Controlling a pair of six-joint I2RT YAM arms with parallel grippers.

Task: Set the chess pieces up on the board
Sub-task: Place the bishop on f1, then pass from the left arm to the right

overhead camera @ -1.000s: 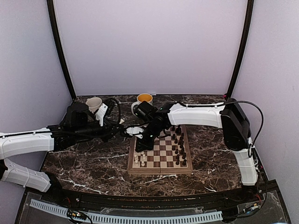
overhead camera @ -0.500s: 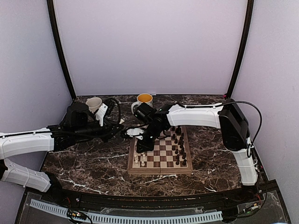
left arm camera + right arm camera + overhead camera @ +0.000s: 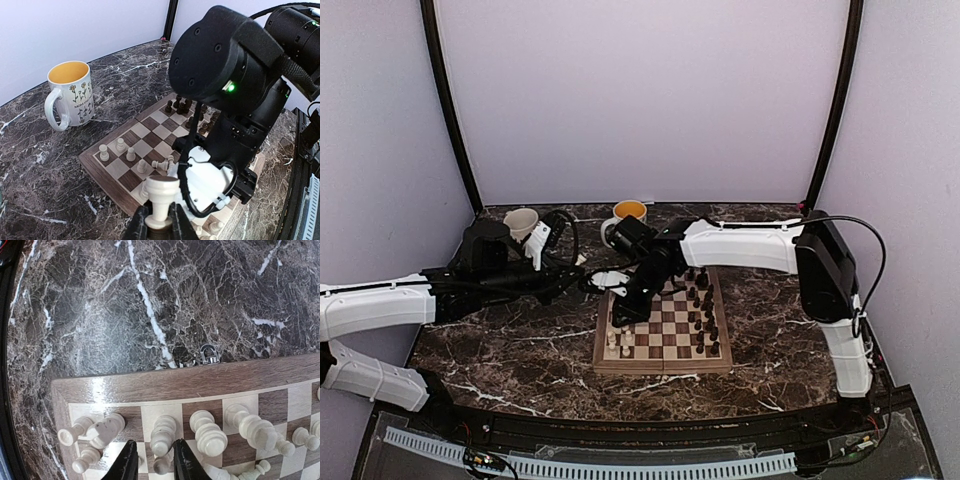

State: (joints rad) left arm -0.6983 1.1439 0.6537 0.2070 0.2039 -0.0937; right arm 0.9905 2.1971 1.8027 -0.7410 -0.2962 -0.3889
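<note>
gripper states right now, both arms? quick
Left gripper: closed, holding a cream chess piece.
Right gripper: open, jaws apart either side of a standing cream piece on the board, apparently not clamping it.

Flowered mug (image 3: 70,95), plain mug (image 3: 521,222) — marble table (image 3: 520,350).

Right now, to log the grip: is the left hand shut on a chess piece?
Shut: the left hand pinches the top of an upside-down cream-white piece.
</note>
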